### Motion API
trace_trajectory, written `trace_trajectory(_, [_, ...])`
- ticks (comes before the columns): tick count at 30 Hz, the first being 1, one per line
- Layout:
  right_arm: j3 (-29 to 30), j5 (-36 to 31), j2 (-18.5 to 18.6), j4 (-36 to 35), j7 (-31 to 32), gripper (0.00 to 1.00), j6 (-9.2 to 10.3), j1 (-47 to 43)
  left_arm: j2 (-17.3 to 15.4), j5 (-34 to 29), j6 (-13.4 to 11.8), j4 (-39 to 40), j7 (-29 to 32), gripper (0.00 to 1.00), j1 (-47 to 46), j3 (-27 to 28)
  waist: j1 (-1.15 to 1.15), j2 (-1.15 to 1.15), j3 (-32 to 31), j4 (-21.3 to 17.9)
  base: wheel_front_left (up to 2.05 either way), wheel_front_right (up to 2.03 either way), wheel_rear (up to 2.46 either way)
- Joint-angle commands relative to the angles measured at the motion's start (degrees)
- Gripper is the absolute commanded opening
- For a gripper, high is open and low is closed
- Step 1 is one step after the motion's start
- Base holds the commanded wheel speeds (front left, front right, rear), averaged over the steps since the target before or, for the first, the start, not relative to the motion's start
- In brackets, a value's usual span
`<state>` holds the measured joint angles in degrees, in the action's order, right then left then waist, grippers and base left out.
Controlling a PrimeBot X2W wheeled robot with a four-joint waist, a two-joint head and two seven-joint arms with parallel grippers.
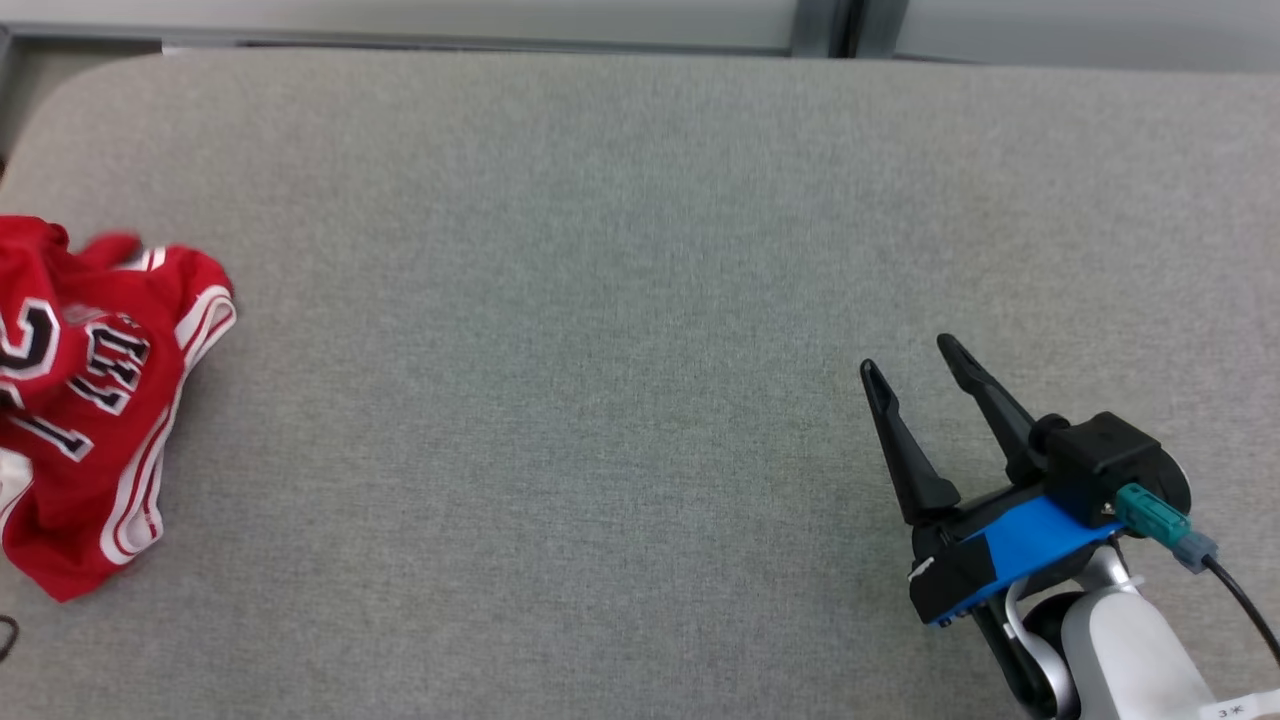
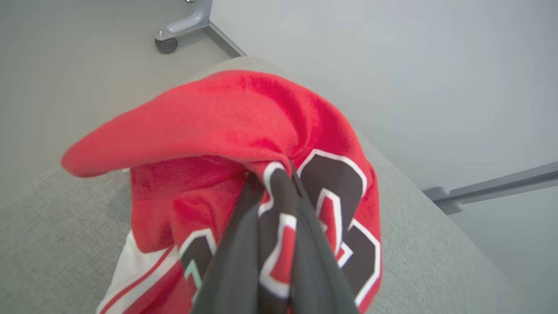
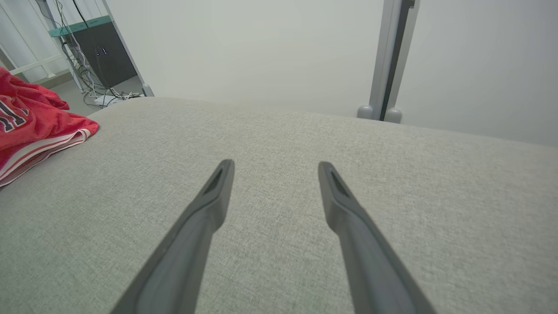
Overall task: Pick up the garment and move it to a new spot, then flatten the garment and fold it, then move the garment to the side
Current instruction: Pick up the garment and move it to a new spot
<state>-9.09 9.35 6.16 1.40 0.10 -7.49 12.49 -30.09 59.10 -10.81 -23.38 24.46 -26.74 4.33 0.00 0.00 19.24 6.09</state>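
The garment point(image 1: 95, 400) is a crumpled red jersey with black and white lettering and white trim, lying at the far left edge of the grey padded table point(image 1: 600, 300). My left gripper point(image 2: 272, 183) is shut on a fold of the garment point(image 2: 244, 126), its two dark fingers point(image 2: 235, 261) pinching cloth between them. Low on the right, my right gripper point(image 1: 908, 358) hovers open over bare table, far from the jersey. From the right wrist, the garment point(image 3: 35, 122) lies at the far left, and the right gripper point(image 3: 274, 168) holds nothing.
The table's rounded far edge runs along a pale wall with a grey upright post point(image 3: 390, 56). Beyond the table's left end stand a dark cabinet with cables point(image 3: 102, 52) and a caster foot point(image 2: 168, 43) on the floor.
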Motion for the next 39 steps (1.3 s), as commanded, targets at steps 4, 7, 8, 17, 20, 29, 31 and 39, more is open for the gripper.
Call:
trace_trajectory(4, [-0.38, 1.17, -0.88, 2.59, -1.53, 1.00, -0.01, -1.05, -2.92, -3.11, -0.81, 7.39, 0.54, 0.00, -3.69, -1.88, 0.00, 0.00, -6.24, -1.68, 0.00, 0.00, 0.00])
trace_trajectory(7, [0.12, 2.03, -1.34, 3.99, -2.38, 1.00, -0.01, -2.33, -3.18, -4.35, -1.24, 13.33, 2.10, 0.00, -6.52, -4.05, 0.00, 0.00, -9.95, -2.16, 0.00, 0.00, 0.00])
trace_trajectory(8, [0.48, 2.17, -1.49, 4.28, -2.48, 1.00, -0.01, -2.89, -3.06, -4.75, -1.36, 15.38, 2.97, 0.00, -7.56, -5.07, 0.00, 0.00, -11.00, -2.27, 0.00, 0.00, 0.00])
trace_trajectory(17, [1.95, 2.61, -2.51, 4.03, -2.64, 1.00, -0.01, -6.04, 2.11, -5.24, 1.19, 26.19, 10.06, 0.00, -17.08, -16.43, 0.00, 0.00, -15.68, -6.02, 0.00, 0.00, 0.00])
trace_trajectory(20, [1.60, 2.66, -2.78, 3.51, -2.44, 1.00, -0.01, -6.03, 4.90, -5.90, 2.08, 26.85, 11.31, 0.00, -18.74, -20.71, 0.00, 0.00, -15.22, -7.94, 0.00, 0.00, 0.00])
trace_trajectory(29, [-0.14, 3.86, -3.19, 4.22, -3.89, 1.00, -0.01, -3.75, 12.75, -9.06, 4.71, 17.80, 10.86, 0.00, -16.57, -32.38, 0.00, 0.00, -10.46, -15.46, 0.00, 0.00, 0.00])
trace_trajectory(31, [-0.44, 3.99, -3.22, 4.57, -4.41, 1.00, -0.01, -2.99, 14.12, -10.52, 4.62, 14.00, 9.07, 0.00, -15.40, -34.19, 0.00, 0.00, -9.33, -17.14, 0.00, 0.00, 0.00])
trace_trajectory(39, [-0.59, 4.21, -3.27, 6.58, -5.98, 1.00, -0.01, -1.48, 16.31, -16.02, 6.41, -0.95, 2.86, 1.00, -11.19, -40.20, 0.00, 0.00, -7.53, -20.30, 0.00, 0.00, 0.00])
